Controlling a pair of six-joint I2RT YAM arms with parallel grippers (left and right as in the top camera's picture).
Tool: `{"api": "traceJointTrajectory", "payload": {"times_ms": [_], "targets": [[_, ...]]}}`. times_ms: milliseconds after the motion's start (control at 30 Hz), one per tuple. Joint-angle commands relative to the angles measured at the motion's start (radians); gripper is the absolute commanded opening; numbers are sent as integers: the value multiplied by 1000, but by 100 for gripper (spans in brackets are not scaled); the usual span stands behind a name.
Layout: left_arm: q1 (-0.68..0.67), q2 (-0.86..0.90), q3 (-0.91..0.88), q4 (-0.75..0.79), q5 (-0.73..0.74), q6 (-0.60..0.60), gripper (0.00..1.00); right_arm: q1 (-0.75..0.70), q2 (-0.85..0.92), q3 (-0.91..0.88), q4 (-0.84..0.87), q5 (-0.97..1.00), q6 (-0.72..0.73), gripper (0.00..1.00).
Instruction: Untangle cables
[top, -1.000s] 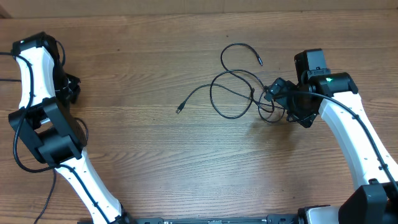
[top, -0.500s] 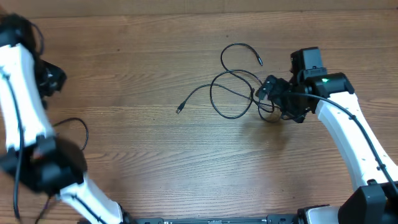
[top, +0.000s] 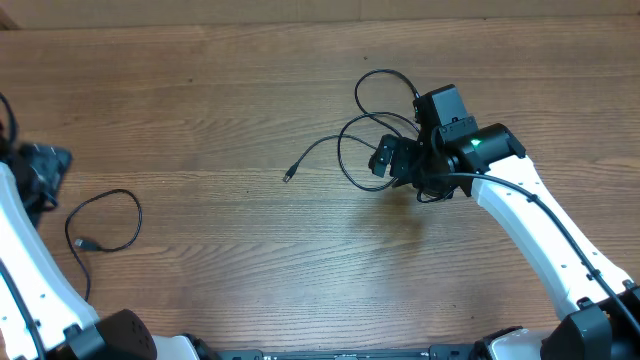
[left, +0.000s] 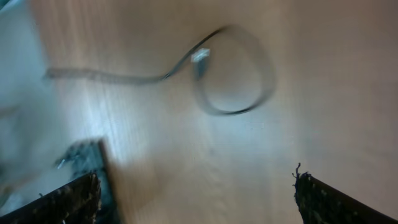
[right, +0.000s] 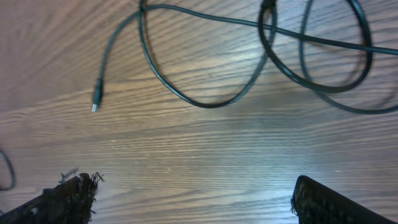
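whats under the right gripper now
The right wrist view shows bare wooden table below the open right gripper, with the cables looping just beyond. Overhead, the arm covers part of the tangle; those strands cannot be seen.

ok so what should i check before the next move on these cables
1. Left pincer open and empty: ok, jaws wide apart, nothing between them.
2. Single cable apart from the rest: ok, it lies alone in a loop at the far left.
3. Other cables untangled: not ok, their loops cross each other.
4. Right pincer open and empty: ok, it hangs above them.
5. Free plug end clear to pull: ok, nothing lies on it.
6. Crossings under the right arm: cannot tell, hidden in the overhead view.
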Motion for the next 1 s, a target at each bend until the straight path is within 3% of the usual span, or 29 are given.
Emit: {"api": "traceJointTrajectory", "payload": {"times_ms": [0, 267, 400, 633, 767, 967], "targets": [[70, -64, -153, 27, -68, -80, 100, -1, 2, -4, -12, 40, -48, 100], [238, -143, -555, 306, -50, -2, 100, -2, 2, -4, -14, 53, -48, 100], [267, -120, -690, 503, -52, 73, 89, -2, 2, -4, -14, 53, -48, 100], [266, -48, -786, 809, -52, 346, 90, -2, 2, -4, -21, 53, -47, 100], [266, 20, -800, 911, -19, 506, 78, -2, 2, -4, -24, 53, -47, 100], [266, 151, -800, 936, 176, 640, 65, -2, 2, -4, -4, 53, -47, 100]]}}
